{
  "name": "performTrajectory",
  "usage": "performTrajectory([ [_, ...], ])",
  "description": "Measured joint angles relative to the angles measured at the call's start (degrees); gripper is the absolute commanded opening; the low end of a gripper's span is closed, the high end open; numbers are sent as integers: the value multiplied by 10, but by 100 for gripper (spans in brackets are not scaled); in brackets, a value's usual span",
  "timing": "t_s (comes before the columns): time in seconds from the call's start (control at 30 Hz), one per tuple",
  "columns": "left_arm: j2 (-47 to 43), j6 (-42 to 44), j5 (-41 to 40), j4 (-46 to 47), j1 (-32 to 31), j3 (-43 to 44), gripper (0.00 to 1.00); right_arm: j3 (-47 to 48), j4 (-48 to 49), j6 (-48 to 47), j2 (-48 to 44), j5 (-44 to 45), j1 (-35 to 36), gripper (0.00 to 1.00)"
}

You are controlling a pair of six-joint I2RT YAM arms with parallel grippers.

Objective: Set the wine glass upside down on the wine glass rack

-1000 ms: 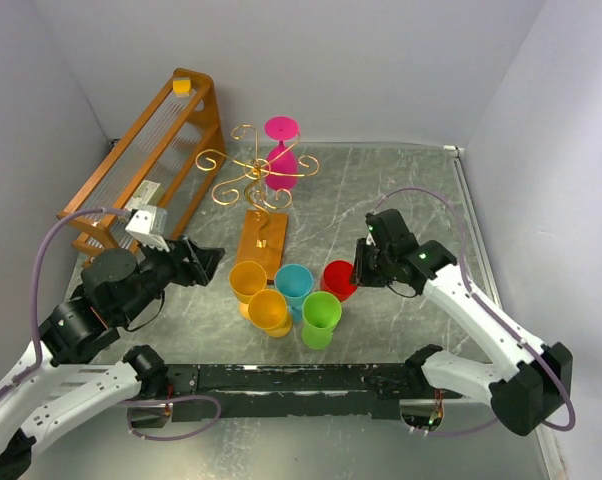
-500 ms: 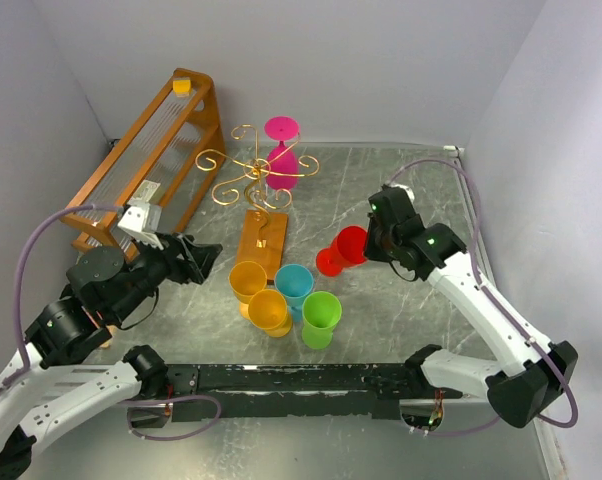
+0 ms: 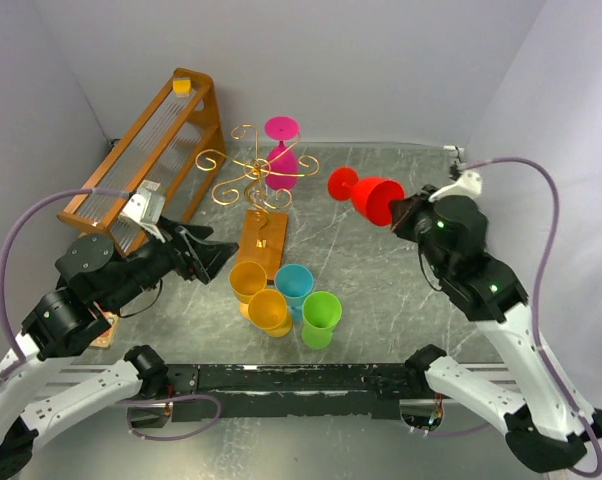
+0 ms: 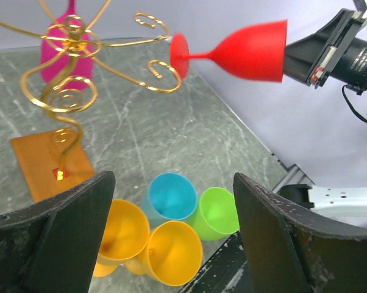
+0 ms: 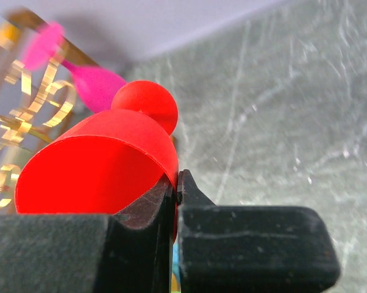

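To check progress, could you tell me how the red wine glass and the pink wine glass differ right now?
The red wine glass is pinched at its rim by the right gripper in mid-air; the pink wine glass hangs on the wine glass rack. The red one lies sideways; the pink one is upside down, foot up. Both are stemmed goblets.

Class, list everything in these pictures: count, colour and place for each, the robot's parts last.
wine glass rack: 1, gold wire on orange-brown base, back centre
pink wine glass: 1, pink, hung upside down on it
red wine glass: 1, red, held sideways in the air
orange glasses: 2, orange, upright, near centre
blue glass: 1, blue, beside them
green glass: 1, green, beside the blue
shelf rack: 1, orange wood, back left
left claw: 1, black, open, left of the glasses
right claw: 1, black, shut on the red wine glass's rim
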Motion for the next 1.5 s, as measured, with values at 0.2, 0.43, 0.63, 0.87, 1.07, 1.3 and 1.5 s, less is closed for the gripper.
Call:
performTrajectory([
  [0.2, 46, -20, 54, 59, 0, 18, 91, -1, 97, -6, -73, -3, 0, 0],
  [0.43, 107, -62, 71, 137, 0, 61, 89, -16, 223, -29, -88, -63, 0, 0],
  [0.63, 162, -139, 70, 220, 0, 77, 88, -69, 348, -30, -90, -142, 0, 0],
  [0.87, 215, -229, 69, 303, 0, 83, 86, -108, 461, -19, -84, -195, 0, 0],
  [1.07, 258, -283, 72, 367, 0, 106, 84, -110, 520, -4, -68, -225, 0, 0],
  [1.3, 290, -327, 72, 427, 0, 107, 81, -110, 546, 11, -42, -257, 0, 0],
  [1.5, 320, -344, 60, 446, 0, 124, 71, -110, 549, 16, -30, -293, 0, 0],
])
